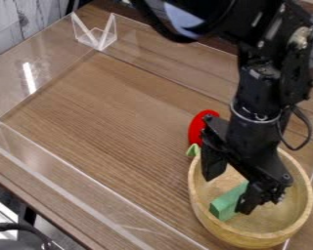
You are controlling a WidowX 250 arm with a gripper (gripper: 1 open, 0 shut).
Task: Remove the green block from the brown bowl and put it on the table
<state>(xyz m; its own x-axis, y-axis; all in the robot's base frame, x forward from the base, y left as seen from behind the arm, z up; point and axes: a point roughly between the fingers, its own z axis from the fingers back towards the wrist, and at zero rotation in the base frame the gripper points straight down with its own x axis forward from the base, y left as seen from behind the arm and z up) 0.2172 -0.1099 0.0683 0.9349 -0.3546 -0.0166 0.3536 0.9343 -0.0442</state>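
Observation:
The green block [227, 201] lies inside the brown bowl [211, 223], near its left inner wall, at the lower right of the camera view. My black gripper [242, 189] points straight down into the bowl. Its jaws stand open, one finger [215, 164] on the left of the block and the other finger [266, 194] on the right. The block sits low between the fingers and I cannot see either finger pressing on it. The wood-grain table [107, 117] stretches to the left of the bowl.
A red strawberry-like toy [199, 130] with a green stem lies on the table just behind the bowl's left rim, partly hidden by the gripper. Low clear acrylic walls [42, 166] line the table's edges. A clear stand [94, 32] is at the back left.

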